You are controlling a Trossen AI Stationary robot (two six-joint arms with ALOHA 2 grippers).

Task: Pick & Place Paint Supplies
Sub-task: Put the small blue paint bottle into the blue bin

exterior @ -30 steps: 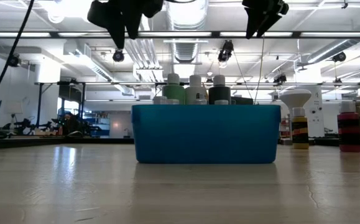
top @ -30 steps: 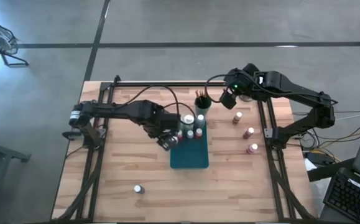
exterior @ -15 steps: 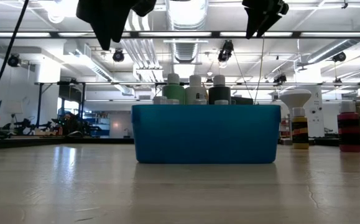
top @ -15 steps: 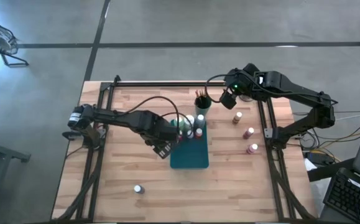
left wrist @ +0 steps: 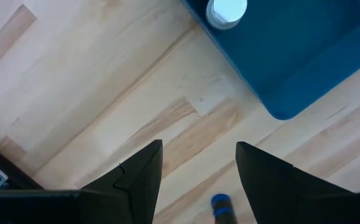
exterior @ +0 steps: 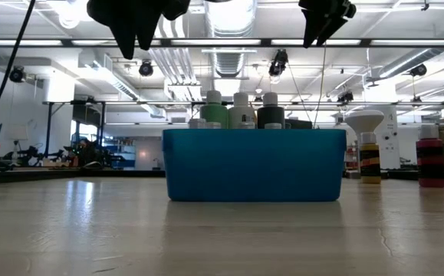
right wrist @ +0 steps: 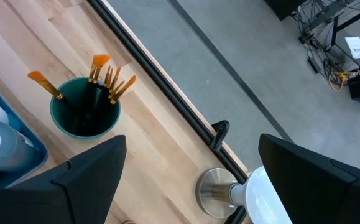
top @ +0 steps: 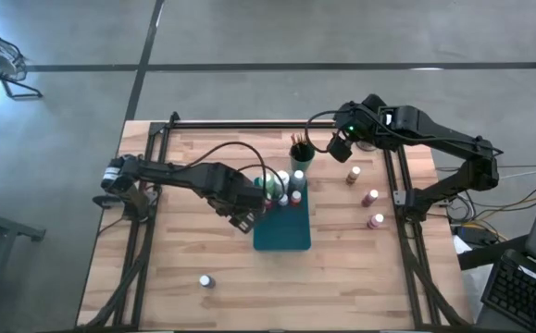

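Left gripper: the left gripper [top: 245,220] is hanging above the bare wood just left of the tray's left edge, its fingers [left wrist: 139,180] standing apart with nothing between them.
Right gripper: the right gripper [top: 339,148] is hovering at the far side of the table, just right of the brush cup, with its fingers [right wrist: 86,177] spread wide and holding nothing.
Tray: the teal tray [top: 281,234] is sitting at the middle of the table; its near half is lying bare.
Bottles in tray: white-capped paint bottles [top: 283,196] are standing bunched in the tray's far end, and the low view is showing a light-green bottle [exterior: 214,111] rising above the rim beside a dark one.
Brushes: wooden-handled brushes [right wrist: 108,81] with orange tips are standing upright in a green cup [top: 302,154] just beyond the tray's far right corner.
Bottles still on the table: three small bottles [top: 370,197] are standing in a loose row right of the tray, well apart from it, and a single grey bottle [top: 206,281] is standing alone near the front left.
Other: a white-domed object on a metal stand [right wrist: 229,186] is standing at the far edge of the table, right of the brush cup.
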